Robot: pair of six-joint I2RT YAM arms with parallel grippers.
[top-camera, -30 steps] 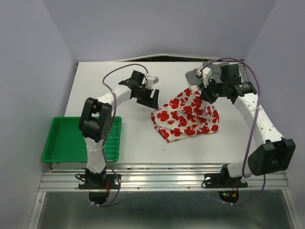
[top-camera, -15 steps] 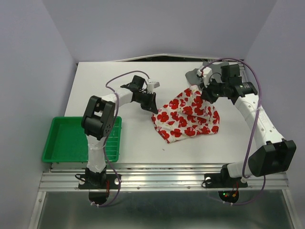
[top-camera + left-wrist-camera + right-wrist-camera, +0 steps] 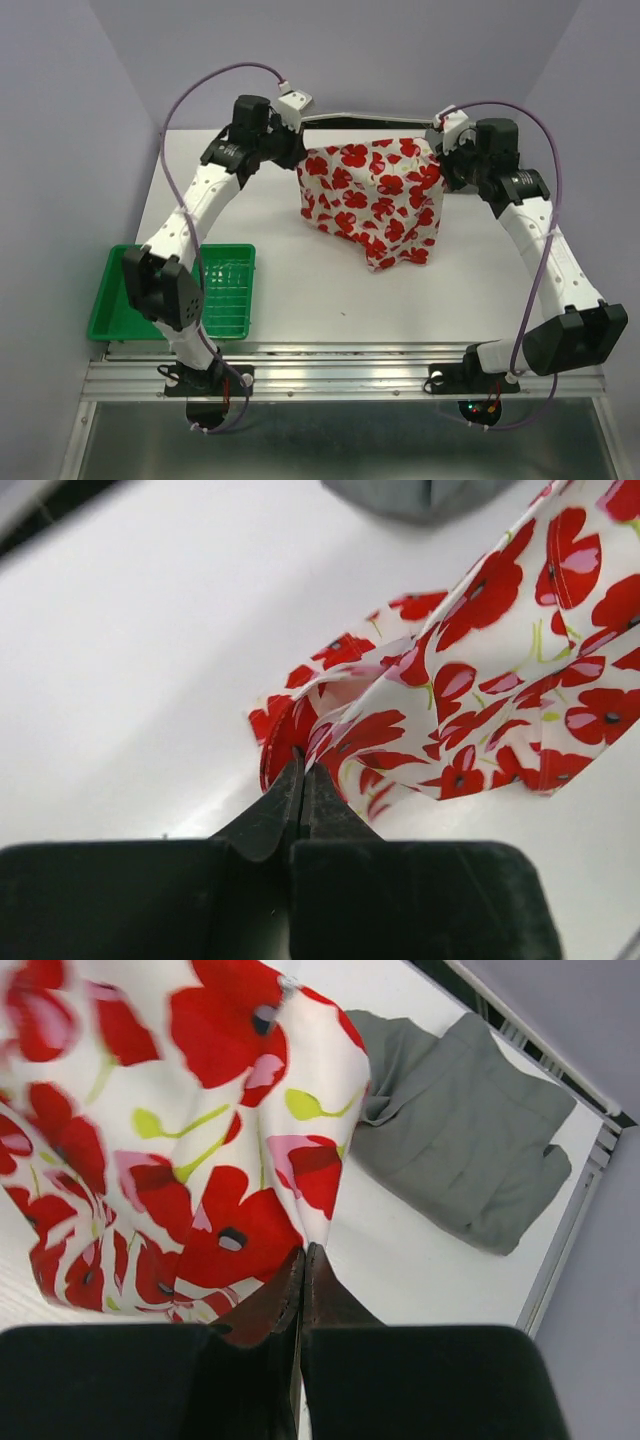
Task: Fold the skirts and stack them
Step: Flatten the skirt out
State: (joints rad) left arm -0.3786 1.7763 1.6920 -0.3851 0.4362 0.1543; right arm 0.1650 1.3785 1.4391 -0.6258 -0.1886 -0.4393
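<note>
The white skirt with red flower print (image 3: 372, 195) hangs spread between both grippers above the back of the table, its lower point touching the tabletop. My left gripper (image 3: 298, 160) is shut on the skirt's upper left corner (image 3: 300, 730). At the upper right corner (image 3: 290, 1200), my right gripper (image 3: 437, 165) is shut on the cloth. In the wrist views both pairs of jaws, left gripper (image 3: 300, 767) and right gripper (image 3: 305, 1253), pinch the fabric edge. The dark grey skirt (image 3: 460, 1130) lies folded on the table behind the floral one, and its edge (image 3: 430, 495) also shows in the left wrist view.
A green plastic tray (image 3: 150, 295) sits at the table's front left corner, beside the left arm's base. The back wall and table's rear edge (image 3: 340, 118) run close behind the raised skirt. The right rail (image 3: 575, 1210) borders the grey skirt.
The left gripper closed on the floral skirt's left corner. Both arms then lifted the skirt off the table and carried it backward, stretching it flat between them.
</note>
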